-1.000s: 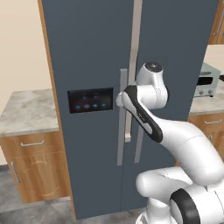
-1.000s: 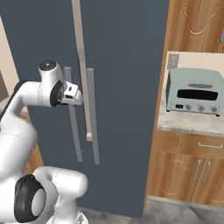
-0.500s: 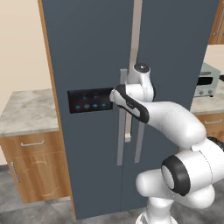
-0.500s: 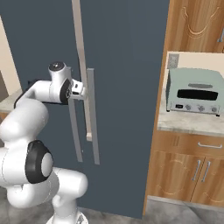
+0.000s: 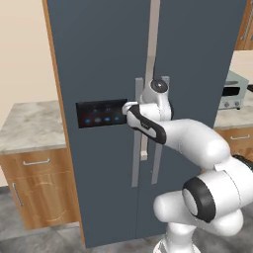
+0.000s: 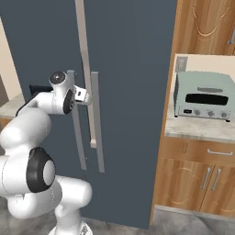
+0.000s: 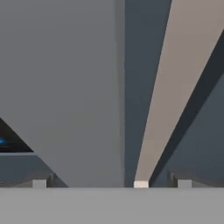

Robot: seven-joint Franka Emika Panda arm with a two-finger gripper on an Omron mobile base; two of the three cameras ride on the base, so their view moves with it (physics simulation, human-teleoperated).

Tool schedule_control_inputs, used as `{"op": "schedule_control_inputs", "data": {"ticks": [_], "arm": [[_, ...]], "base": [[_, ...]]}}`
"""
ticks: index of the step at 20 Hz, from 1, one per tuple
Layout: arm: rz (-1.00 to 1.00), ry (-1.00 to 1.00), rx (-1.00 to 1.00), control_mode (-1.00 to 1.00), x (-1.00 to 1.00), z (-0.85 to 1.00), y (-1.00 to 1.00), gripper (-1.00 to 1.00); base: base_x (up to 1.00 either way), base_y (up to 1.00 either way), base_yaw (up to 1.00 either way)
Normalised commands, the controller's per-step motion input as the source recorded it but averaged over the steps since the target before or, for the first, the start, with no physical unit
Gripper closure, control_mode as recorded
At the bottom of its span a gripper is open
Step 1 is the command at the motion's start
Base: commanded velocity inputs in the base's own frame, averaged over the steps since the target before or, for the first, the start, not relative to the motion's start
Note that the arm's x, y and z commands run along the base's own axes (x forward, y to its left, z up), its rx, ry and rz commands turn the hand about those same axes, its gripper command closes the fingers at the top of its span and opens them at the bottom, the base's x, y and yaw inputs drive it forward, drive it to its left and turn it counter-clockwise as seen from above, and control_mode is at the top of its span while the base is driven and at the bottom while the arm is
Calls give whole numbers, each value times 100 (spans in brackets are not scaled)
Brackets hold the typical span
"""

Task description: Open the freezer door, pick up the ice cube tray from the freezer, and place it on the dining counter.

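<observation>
At the centre of the left base view, the closed freezer door [image 5: 99,163] carries its lit display panel [image 5: 101,113] and a long grey handle [image 5: 137,133]. The gripper [image 6: 85,96] sits against that handle, fingers spread wide. A toaster oven [image 6: 203,96] stands at the right edge.

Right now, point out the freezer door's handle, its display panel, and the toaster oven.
handle [image 5: 137,148], left base view, middle of the grey bar.
display panel [image 5: 101,113], left base view, centre of the black screen.
toaster oven [image 6: 202,97], right base view, its front window.
</observation>
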Motion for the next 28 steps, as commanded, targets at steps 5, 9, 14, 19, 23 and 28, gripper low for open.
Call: {"op": "schedule_control_inputs", "data": {"ticks": [5,9,14,19,23,28], "arm": [[2,-4,0,-100,26,-19,28,100],[2,0,0,-100,40,-8,9,100],[0,8,2,-100,-1,-10,0,100],[10,13,1,-100,-22,0,57,100],[19,7,0,-100,-75,0,73,100],[19,0,-11,-100,-100,0,100,100]], "base": [[0,0,0],[0,0,0],[0,0,0],[0,0,0],[0,0,0],[0,0,0]]}}
